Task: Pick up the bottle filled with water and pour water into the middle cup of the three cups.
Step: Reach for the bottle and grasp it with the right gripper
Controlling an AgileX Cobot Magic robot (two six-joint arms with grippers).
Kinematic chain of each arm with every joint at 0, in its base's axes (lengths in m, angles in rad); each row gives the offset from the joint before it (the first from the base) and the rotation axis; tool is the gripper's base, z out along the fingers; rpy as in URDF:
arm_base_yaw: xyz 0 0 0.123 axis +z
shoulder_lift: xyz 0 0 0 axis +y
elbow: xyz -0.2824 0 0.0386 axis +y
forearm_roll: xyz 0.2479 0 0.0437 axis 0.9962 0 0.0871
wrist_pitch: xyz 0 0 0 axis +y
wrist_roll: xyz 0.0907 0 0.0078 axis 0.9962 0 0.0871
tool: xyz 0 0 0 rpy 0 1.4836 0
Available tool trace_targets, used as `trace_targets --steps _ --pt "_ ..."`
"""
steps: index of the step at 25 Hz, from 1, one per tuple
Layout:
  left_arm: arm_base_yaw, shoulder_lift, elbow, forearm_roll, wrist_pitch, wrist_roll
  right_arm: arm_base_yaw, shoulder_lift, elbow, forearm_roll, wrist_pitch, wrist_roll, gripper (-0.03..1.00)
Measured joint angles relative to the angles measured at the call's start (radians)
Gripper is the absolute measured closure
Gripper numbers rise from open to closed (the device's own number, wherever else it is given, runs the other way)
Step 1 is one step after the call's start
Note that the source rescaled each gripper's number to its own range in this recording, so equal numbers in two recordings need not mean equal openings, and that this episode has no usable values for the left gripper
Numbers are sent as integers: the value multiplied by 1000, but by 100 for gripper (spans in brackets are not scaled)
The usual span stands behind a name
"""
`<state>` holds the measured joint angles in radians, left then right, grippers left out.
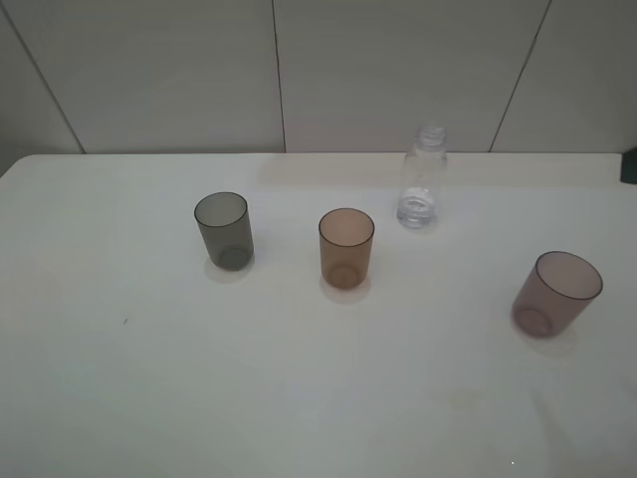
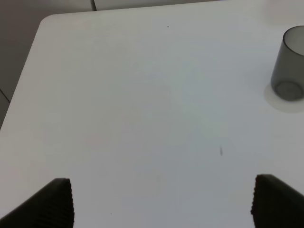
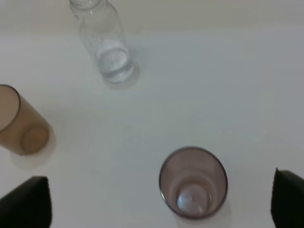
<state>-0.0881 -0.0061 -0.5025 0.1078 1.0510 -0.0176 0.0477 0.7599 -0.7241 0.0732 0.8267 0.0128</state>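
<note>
Bottle (image 1: 422,179) behind middle cup (image 1: 346,249), left tool (image 2: 164,202), right tool (image 3: 157,202) both apart (tips cropped)

Held high: my left gripper (image 2: 164,202) hung above the counter (image 2: 142,95) with its jaws spread wide. Only the tips of its two dark fingers (image 2: 57,204) showed, one at each lower corner of the left wrist view. Their inner faces were ribbed, and they held nothing. My right gripper (image 3: 159,204) was likewise parted to its full width, its black fingers (image 3: 26,204) just edging into the right wrist view at either side. It clasped nothing. Both wrists were pitched downward, looking onto the counter from above, and neither gripper touched it.
</note>
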Motion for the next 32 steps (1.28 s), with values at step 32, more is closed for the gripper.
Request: trace_targets --steps 32 --pt "0 0 0 0 0 0 314 906 227 -52 -1479 -1 -3"
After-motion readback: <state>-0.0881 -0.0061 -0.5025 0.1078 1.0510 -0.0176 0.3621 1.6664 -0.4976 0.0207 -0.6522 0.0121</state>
